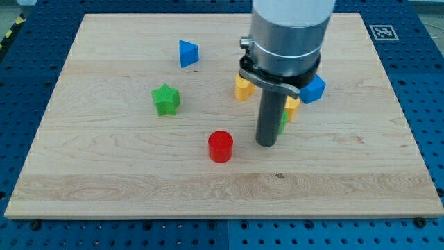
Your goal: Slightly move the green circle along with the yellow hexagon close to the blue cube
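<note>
My tip [266, 144] rests on the board right of centre. A green block [283, 119], mostly hidden behind the rod, touches its right side; I cannot make out its shape. A yellow block [293, 105] sits just above it, partly hidden, next to the blue cube [313, 89] at the rod's upper right. Another yellow block [242, 88] sits at the rod's upper left, partly hidden by the arm.
A red cylinder [220, 146] stands just left of my tip. A green star [166, 99] lies further left. A blue triangular block [187, 53] lies near the view's top. The wooden board [104, 173] sits on a blue perforated table.
</note>
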Motion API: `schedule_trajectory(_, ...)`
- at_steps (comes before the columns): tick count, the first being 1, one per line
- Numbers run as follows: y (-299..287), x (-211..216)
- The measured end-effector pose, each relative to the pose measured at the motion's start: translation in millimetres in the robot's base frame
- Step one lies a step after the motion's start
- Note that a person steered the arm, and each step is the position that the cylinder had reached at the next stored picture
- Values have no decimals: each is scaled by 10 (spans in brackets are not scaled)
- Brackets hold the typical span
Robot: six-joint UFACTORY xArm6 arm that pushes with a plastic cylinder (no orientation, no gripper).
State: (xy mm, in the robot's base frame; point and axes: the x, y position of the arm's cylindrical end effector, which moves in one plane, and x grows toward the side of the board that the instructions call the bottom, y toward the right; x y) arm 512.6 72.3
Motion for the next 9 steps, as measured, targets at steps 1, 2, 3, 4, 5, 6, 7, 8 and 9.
schedule_trajectory(1, 284, 97)
schedule_trajectory(2, 429, 190)
schedule_trajectory(3, 399, 306)
schedule_trajectory(4, 255, 306)
schedule_trajectory(5, 160, 286)
schedule_trajectory(6, 82, 250)
schedule_trajectory(7, -6, 195)
schedule_trajectory(8, -87, 156)
schedule_trajectory(9, -87, 66)
